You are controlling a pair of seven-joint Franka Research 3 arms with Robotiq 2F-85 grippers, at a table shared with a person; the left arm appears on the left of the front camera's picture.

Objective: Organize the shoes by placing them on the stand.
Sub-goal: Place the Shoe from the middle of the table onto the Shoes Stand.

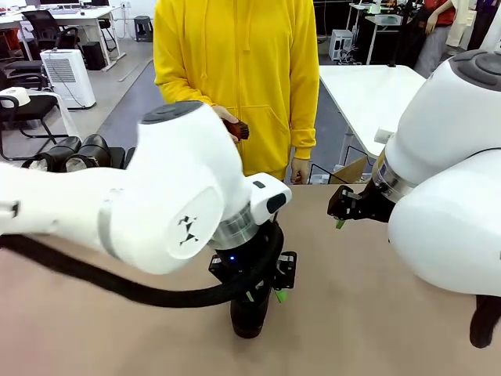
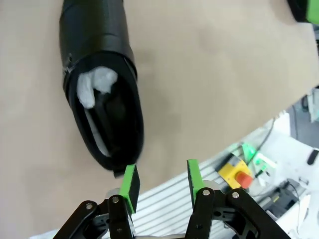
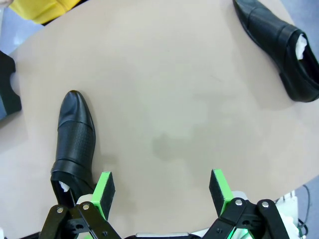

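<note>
Black shoes (image 3: 75, 139) (one perforated); table (image 3: 174, 89) — beige

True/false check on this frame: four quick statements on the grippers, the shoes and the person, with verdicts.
1. The right gripper is open, with nothing between its pads. True.
2. The left gripper clamps a shoe. False: the shoe lies on the table just beyond its parted pads, and the gap between them is empty.
3. That shoe has white paper inside. True.
4. The person holds a shoe. False: the hand holds a small brown brush.
</note>
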